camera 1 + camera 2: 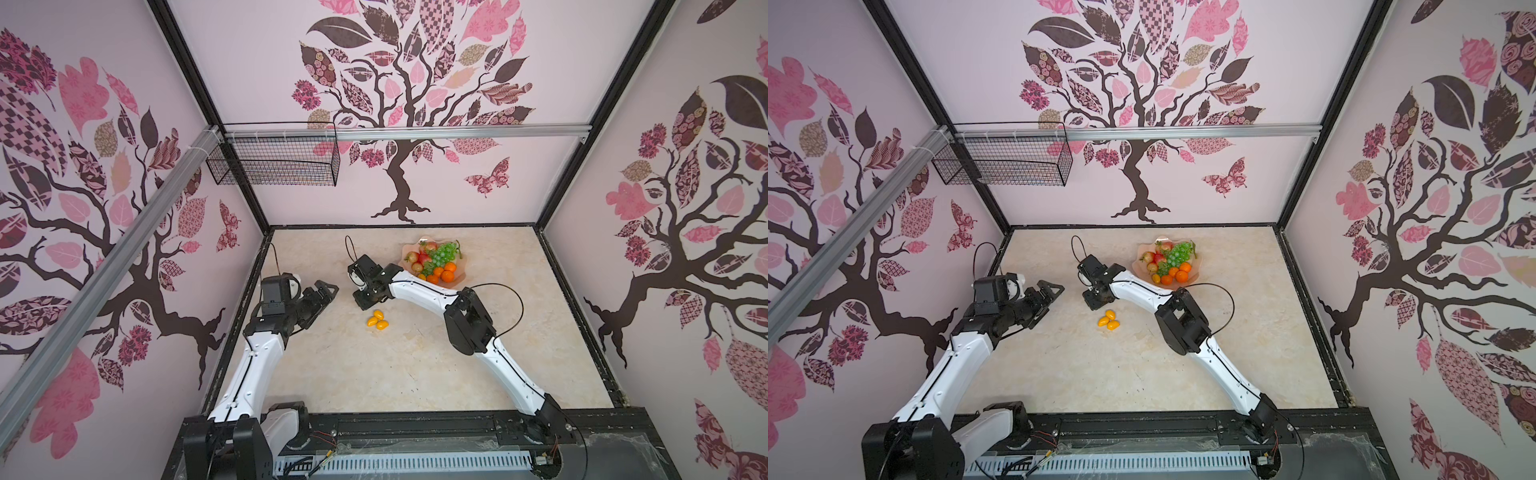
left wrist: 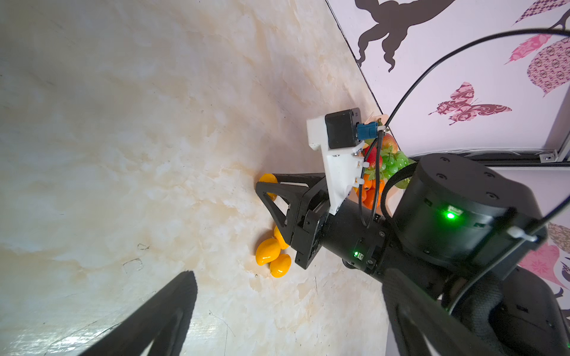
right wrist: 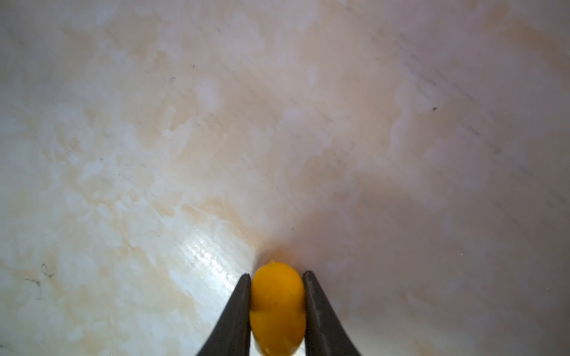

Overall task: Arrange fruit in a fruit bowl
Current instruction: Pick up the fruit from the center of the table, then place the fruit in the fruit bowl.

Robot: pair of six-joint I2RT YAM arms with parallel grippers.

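Yellow-orange tomato [image 3: 276, 308] sits between the right jaws — both touching it.

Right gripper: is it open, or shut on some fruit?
The right gripper is shut on a yellow tomato: both fingers press its sides.

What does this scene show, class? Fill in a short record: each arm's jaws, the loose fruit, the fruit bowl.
Right jaws: closed on both sides of one yellow tomato
Left jaws: open, empty
Loose on table: three yellow tomatoes, clustered
Fruit bowl: holds grapes, red fruit, tangerines
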